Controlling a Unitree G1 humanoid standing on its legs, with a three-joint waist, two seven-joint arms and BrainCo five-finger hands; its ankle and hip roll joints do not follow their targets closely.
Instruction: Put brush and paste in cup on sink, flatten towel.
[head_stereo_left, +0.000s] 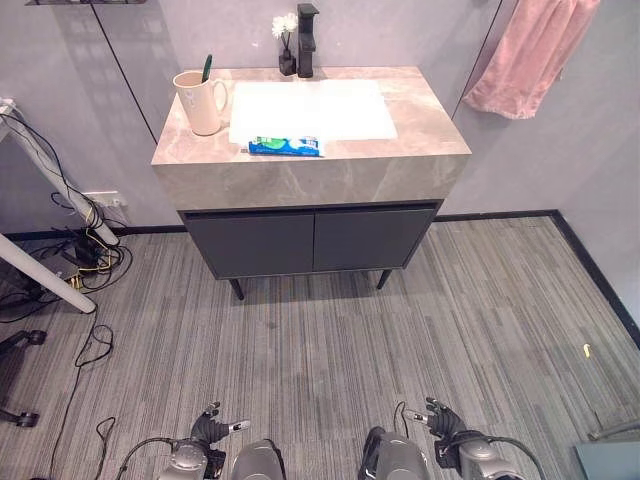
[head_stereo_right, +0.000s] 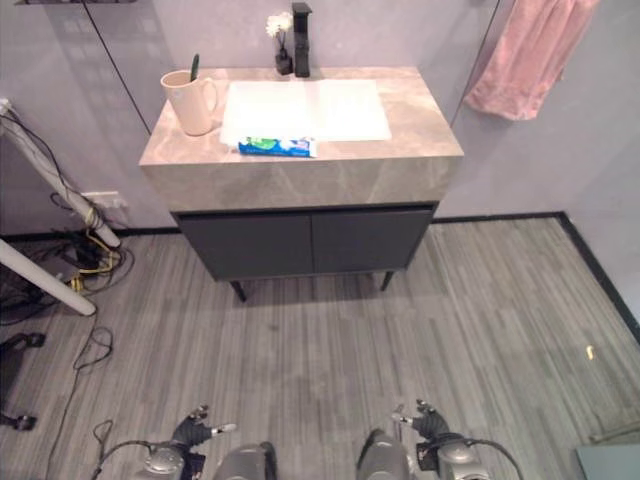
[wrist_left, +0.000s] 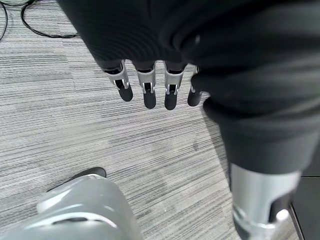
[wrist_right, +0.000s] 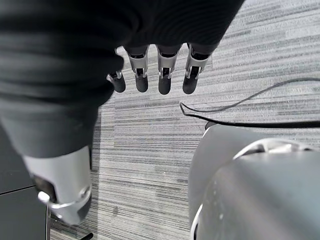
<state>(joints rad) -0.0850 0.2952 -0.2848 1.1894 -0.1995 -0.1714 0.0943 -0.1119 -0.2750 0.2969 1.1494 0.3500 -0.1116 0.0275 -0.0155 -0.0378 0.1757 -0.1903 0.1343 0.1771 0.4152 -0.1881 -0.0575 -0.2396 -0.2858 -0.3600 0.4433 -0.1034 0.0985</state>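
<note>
1. While the striped grey floor (head_stereo_left: 330, 330) is lying open between the robot and the furniture, the vanity (head_stereo_left: 312, 175) is standing against the back wall, its dark cabinet doors (head_stereo_left: 312, 240) sitting shut under the stone countertop (head_stereo_left: 420, 120).
2. Sitting sunk into the countertop's middle, the white sink (head_stereo_left: 315, 108) is reaching from near the back edge almost to the front edge, leaving bare stone strips along the left and right edges.
3. Hanging on the wall off the countertop's back right corner, the pink towel (head_stereo_left: 530, 55) is drooping in bunched folds, well apart from the sink.
4. Standing upright near the countertop's left edge, just beside the sink, the beige cup (head_stereo_left: 200, 102) is holding a dark green brush (head_stereo_left: 207, 68), which is poking up past the rim.
5. Lying flat along the sink's front rim, near the countertop's front edge, the blue and green paste (head_stereo_left: 285, 146) is resting outside the cup.
6. Rising at the back edge, the black tap (head_stereo_left: 307, 40) is standing just beside a small vase of white flowers (head_stereo_left: 285, 30).
7. Hanging low over the floor, well apart from the vanity, the left hand (wrist_left: 145, 87) is pointing its fingers down, straight and holding nothing.
8. Matching it on the other side, the right hand (wrist_right: 160, 75) is hanging with fingers straight and empty.
</note>
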